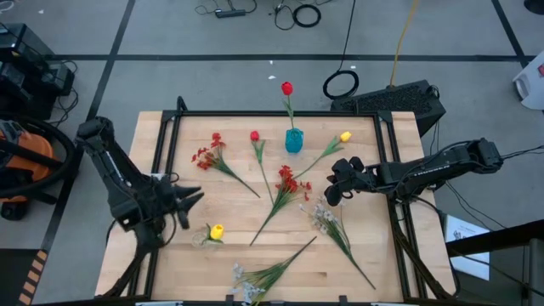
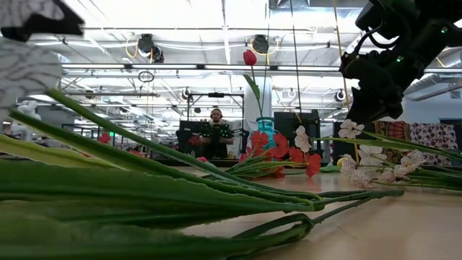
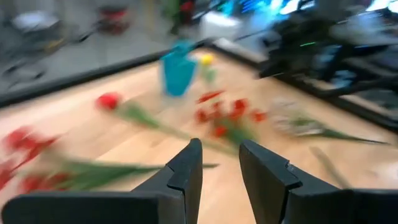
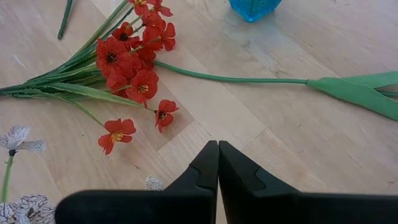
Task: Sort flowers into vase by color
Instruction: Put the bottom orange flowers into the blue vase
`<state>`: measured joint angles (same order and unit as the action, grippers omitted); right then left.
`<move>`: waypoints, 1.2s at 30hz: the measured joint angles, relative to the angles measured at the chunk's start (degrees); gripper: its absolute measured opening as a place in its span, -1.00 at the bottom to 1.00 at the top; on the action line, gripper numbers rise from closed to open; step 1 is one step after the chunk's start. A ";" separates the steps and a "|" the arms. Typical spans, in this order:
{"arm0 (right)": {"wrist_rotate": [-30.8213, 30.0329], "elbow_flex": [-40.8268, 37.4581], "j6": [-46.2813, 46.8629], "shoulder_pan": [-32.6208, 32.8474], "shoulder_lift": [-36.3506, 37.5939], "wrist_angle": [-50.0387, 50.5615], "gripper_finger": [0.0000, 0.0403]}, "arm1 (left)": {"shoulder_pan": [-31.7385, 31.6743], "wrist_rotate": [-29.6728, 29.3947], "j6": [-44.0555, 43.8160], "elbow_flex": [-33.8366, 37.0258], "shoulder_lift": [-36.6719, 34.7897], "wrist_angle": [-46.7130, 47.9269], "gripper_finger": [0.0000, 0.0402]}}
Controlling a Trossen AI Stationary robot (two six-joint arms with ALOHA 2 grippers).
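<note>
Wood table point(image 1: 357, 255): 1 teal vase point(image 1: 293, 141) (1 red bud point(image 1: 287, 87) in); left end effector point(image 1: 194, 197) part open, right end effector point(image 1: 331, 189) closed.

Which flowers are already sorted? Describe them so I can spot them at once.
Start at the teal vase near the table's far edge, midway between the arms. One red bud on a thin green stem stands upright in it. A yellow one also stands, in a clear vase near the left claw; every other flower lies flat on the wood.

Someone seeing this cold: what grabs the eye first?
The blue vase at the table's far edge, with one red flower standing upright in it. Around it, loose flowers lie scattered flat: a red spray mid-table and white sprays near the right claw. A yellow bud stands in a clear vase beside the empty left claw.
</note>
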<state>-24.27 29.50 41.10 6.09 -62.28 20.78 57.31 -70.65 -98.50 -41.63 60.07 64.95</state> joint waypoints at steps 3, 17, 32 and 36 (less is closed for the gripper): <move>0.00 0.00 -0.24 0.01 0.00 -0.25 -0.98 | -5.01 6.35 -4.01 0.00 0.00 3.83 -0.45; -0.02 0.00 -10.39 -1.54 0.00 -13.42 -0.98 | -23.56 18.68 9.54 0.04 0.00 5.52 -0.45; -4.50 0.02 -8.21 -8.48 -2.85 -17.17 -0.98 | -31.95 20.83 12.01 0.04 0.02 7.89 -0.45; -4.09 0.01 -6.88 -8.66 -3.26 -18.34 -0.98 | -31.88 23.63 12.00 0.04 0.25 4.86 -0.45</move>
<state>-28.36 29.51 34.22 -2.57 -65.54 2.43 25.43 -47.02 -86.49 -41.58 60.33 69.81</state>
